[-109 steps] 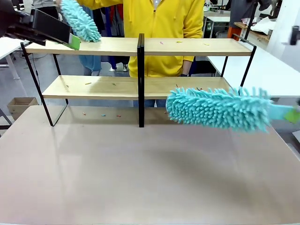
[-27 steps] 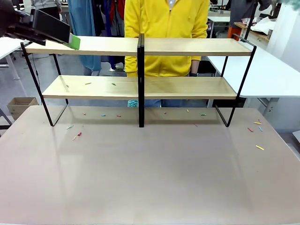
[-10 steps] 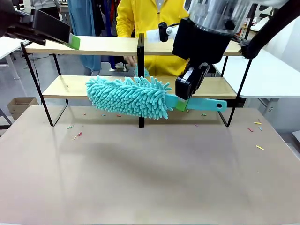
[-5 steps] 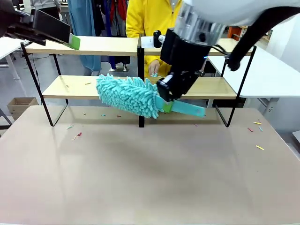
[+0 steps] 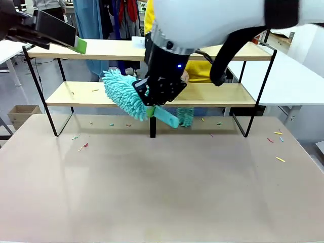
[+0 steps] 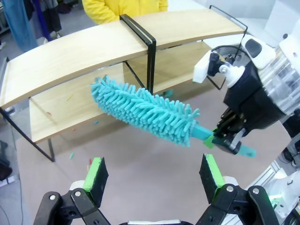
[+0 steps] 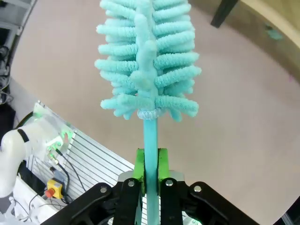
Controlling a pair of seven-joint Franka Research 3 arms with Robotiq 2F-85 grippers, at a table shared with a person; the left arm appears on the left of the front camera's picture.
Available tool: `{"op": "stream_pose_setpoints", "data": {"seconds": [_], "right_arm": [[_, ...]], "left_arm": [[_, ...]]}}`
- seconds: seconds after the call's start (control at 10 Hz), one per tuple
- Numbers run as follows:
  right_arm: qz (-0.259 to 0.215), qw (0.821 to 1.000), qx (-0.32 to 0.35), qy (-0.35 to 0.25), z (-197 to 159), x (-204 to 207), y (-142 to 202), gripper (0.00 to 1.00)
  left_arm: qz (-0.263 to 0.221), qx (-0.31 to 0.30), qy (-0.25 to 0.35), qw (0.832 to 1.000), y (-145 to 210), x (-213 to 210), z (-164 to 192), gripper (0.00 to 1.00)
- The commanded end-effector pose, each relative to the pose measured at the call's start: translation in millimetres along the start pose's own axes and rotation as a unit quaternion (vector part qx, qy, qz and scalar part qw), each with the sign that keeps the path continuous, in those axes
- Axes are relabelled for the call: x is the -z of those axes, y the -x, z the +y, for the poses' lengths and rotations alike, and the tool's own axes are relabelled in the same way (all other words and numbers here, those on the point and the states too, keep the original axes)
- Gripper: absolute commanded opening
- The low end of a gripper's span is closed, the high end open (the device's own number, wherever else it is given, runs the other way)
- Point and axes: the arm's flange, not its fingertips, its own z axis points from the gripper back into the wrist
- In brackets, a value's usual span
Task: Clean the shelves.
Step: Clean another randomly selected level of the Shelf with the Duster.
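The shelves [image 5: 217, 94]: right hand [image 7: 150, 164] clamped on teal duster [image 5: 121, 93] handle; left hand [image 6: 154, 171] fingers apart, empty.

Front view faces the shelves [image 5: 111, 49] head-on, left wrist overlooks them, right wrist hugs the duster [image 7: 149, 56]

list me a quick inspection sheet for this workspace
surface: beige table, scraps scattered on it
job's things: shelves upright at the far edge; teal duster, head at the lower board's left half
clutter: small coloured scraps on table and lower board
grippers: right gripper shut on the duster's handle; left gripper open, holding nothing
cables: black cable along the right arm
surroundings: person in yellow behind the shelves; white table at right
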Motion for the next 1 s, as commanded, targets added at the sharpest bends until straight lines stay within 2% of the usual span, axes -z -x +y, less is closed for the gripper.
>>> {"op": "stream_pose_setpoints", "data": {"seconds": [0.0, 0.1, 0.2, 0.3, 0.4, 0.5, 0.6, 0.7, 0.9], "right_arm": [[-0.005, 1.000, -0.010, 0.007, 9.3, -3.6, -4.4, 0.12], [0.016, 0.997, -0.063, -0.037, 8.0, -12.1, 3.7, 0.12], [0.069, 0.980, -0.164, -0.095, 17.3, -16.4, 15.4, 0.12], [0.095, 0.964, -0.223, -0.108, 27.8, -15.4, 21.4, 0.12], [0.104, 0.960, -0.237, -0.108, 36.6, -12.5, 21.5, 0.12], [0.108, 0.959, -0.236, -0.110, 45.8, -9.2, 19.3, 0.12], [0.102, 0.966, -0.216, -0.100, 46.9, -6.2, 14.5, 0.12], [0.072, 0.982, -0.153, -0.079, 35.5, -5.0, 7.3, 0.12], [-0.011, 0.998, -0.040, -0.049, 13.3, -5.9, -16.3, 0.12]], "left_arm": [[-0.004, 0.000, 0.000, 1.000, 1.2, -0.3, 0.7, 1.00], [-0.004, 0.000, 0.000, 1.000, 1.2, -0.3, 0.7, 1.00], [-0.004, 0.000, 0.000, 1.000, 1.2, -0.3, 0.7, 1.00], [-0.004, 0.000, 0.000, 1.000, 1.2, -0.3, 0.7, 1.00], [-0.004, 0.000, 0.000, 1.000, 1.2, -0.3, 0.7, 1.00], [-0.004, 0.000, 0.000, 1.000, 1.2, -0.3, 0.7, 1.00], [-0.004, 0.000, 0.000, 1.000, 1.2, -0.3, 0.7, 1.00], [-0.004, 0.000, 0.000, 1.000, 1.2, -0.3, 0.7, 1.00], [-0.004, 0.000, 0.000, 1.000, 1.2, -0.3, 0.7, 1.00]]}}
